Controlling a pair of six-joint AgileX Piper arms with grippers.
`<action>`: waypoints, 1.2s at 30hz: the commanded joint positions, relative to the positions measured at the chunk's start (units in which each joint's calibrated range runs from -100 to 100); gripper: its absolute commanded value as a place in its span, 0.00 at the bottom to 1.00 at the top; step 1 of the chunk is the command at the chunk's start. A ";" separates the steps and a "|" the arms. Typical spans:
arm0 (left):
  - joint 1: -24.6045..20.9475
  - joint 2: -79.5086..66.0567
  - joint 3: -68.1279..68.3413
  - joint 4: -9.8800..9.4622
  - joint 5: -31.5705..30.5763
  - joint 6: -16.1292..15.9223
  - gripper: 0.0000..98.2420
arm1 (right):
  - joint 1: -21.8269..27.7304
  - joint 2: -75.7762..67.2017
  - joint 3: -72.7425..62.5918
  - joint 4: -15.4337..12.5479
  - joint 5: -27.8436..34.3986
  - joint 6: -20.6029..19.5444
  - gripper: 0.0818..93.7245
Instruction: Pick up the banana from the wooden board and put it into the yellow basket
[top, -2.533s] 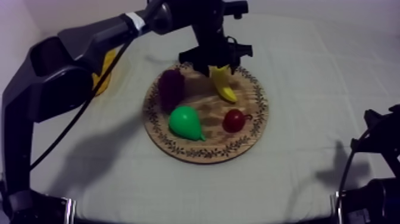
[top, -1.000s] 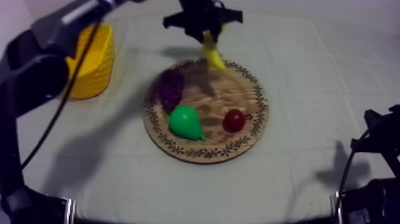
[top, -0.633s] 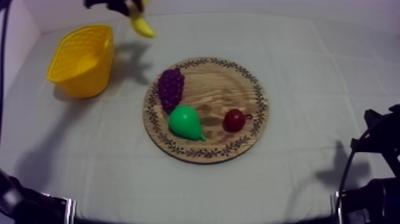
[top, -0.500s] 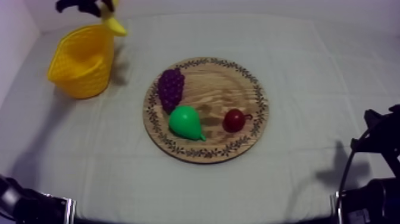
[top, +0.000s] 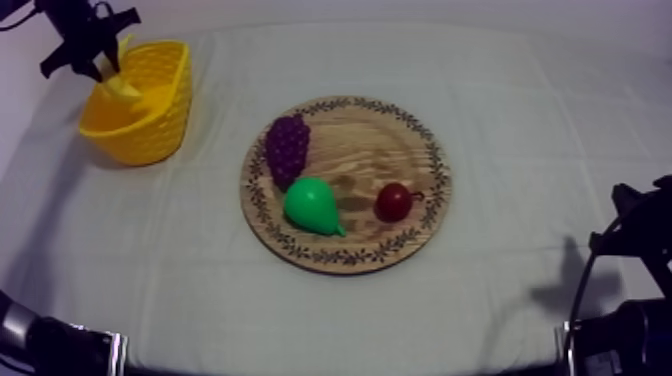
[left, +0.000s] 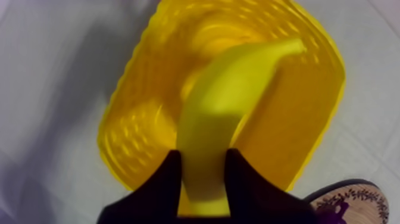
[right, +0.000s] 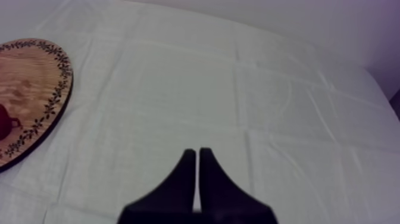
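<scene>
Over the basket (top: 150, 128), the left gripper (left: 202, 179) clamps the banana (left: 223, 101); the left wrist view shows its long axis running from the 2 fingers (left: 163, 190) toward the far rim. The right gripper (right: 197, 173) is closed, empty.

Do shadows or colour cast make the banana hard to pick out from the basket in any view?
Top view: a soft shadow lies on the cloth left of the yellow basket; the banana in the left hand looks pale against the rim. Left wrist view: yellow on yellow, told apart by hue and shading. Right wrist view: even light, violet tinge at the far edge.
</scene>
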 joint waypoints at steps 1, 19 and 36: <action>0.02 1.78 -0.59 0.00 -0.55 0.15 0.29 | 0.00 -0.02 -0.03 0.01 0.03 0.01 0.00; -0.26 13.55 -3.46 1.93 -7.55 -0.12 0.29 | 0.00 -0.02 -0.03 0.01 0.03 0.01 0.00; -0.48 9.46 0.40 4.43 -13.22 -4.12 0.08 | 0.00 -0.02 -0.03 0.01 0.03 0.01 0.00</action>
